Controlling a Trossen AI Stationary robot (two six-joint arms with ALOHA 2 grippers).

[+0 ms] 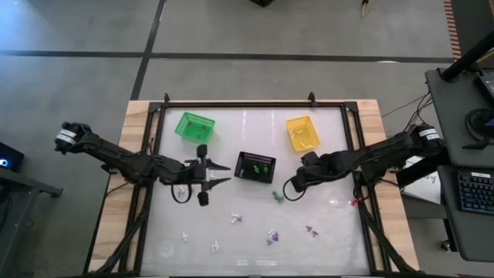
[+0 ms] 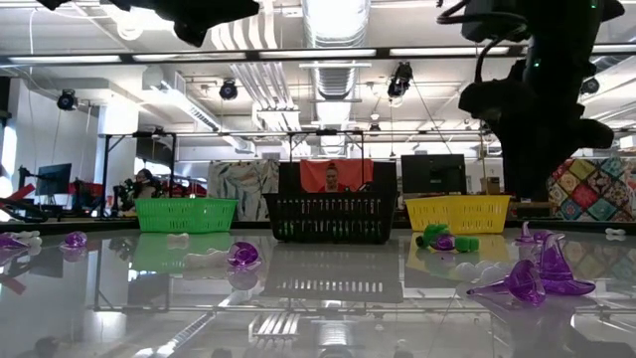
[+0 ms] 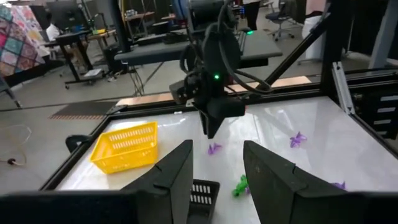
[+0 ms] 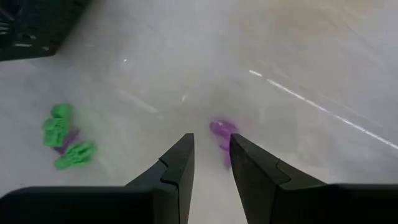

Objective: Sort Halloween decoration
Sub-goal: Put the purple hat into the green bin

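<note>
Purple trinket (image 4: 221,132) — item nearest, lying on the desk (image 1: 324,154) just ahead of the right tool (image 4: 210,149), whose fingers hang parted and empty over it. Green trinkets (image 4: 64,139) sit to one side, near the black basket (image 1: 255,167); more purple and white pieces scatter toward the front edge. Left tool (image 1: 208,174) — open, empty, waiting beside the black basket. Risk: closing off-centre would likely flick so small and slick a piece across the glossy surface.
</note>
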